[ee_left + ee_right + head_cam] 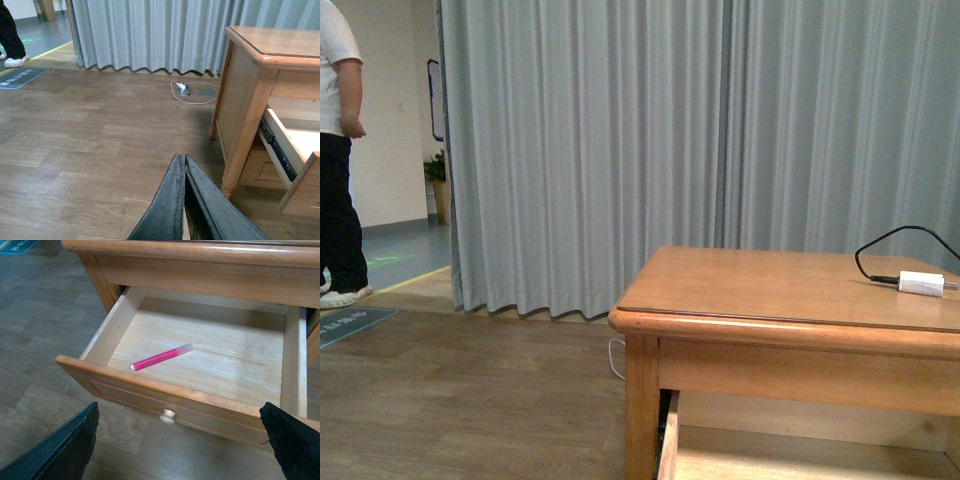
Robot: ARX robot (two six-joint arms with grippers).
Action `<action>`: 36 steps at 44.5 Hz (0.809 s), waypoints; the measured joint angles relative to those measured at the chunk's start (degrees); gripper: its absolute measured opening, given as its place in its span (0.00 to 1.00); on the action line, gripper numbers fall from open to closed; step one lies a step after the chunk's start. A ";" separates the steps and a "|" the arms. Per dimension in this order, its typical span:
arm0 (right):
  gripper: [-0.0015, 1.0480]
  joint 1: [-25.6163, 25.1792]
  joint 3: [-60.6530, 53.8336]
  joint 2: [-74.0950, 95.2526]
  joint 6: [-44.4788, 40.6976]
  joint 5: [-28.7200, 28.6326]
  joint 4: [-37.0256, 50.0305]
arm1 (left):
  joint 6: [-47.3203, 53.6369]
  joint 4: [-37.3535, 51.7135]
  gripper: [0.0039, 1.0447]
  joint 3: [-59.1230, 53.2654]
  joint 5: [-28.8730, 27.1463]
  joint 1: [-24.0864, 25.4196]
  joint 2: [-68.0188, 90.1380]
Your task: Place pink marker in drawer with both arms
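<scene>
Pink marker (161, 358) lay in open drawer (125, 390), so I judged placement done; L gripper (183, 159) clenched empty, R gripper (179, 412) spread.

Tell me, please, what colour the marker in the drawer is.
The marker is bright pink; see the right wrist view.

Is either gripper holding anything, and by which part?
Nothing is held. The left gripper is shut empty, the right gripper is open, and the marker lies loose in the drawer.
</scene>
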 joint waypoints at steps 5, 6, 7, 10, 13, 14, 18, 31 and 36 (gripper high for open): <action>0.92 0.00 0.00 -0.02 0.00 0.02 0.00 | 0.00 0.00 0.04 0.00 0.00 0.00 0.00; 0.92 0.00 0.00 -0.02 0.00 0.02 0.00 | 0.00 0.00 0.04 0.00 0.00 0.00 0.00; 0.92 0.00 0.00 0.00 0.00 0.00 0.00 | 0.00 0.00 0.04 0.00 0.00 0.00 0.00; 0.92 0.00 0.00 -0.02 0.00 0.02 0.00 | 0.00 0.00 0.04 0.00 0.00 0.00 0.00; 0.92 0.00 0.00 -0.02 0.00 0.02 0.00 | 0.00 0.00 0.04 0.00 0.00 0.00 0.00; 0.92 0.00 0.00 0.00 0.00 0.00 0.00 | 0.00 0.00 0.04 0.00 0.00 0.00 0.00; 0.92 0.00 0.00 -0.02 0.00 0.00 0.00 | -0.02 0.00 0.10 0.00 0.00 0.00 0.00; 0.92 0.00 0.00 -0.02 0.00 0.00 0.00 | -0.02 0.00 0.60 0.00 0.00 0.00 0.00; 0.92 0.00 0.00 -0.02 0.00 0.00 0.00 | -0.02 0.00 0.77 0.00 0.00 0.00 0.00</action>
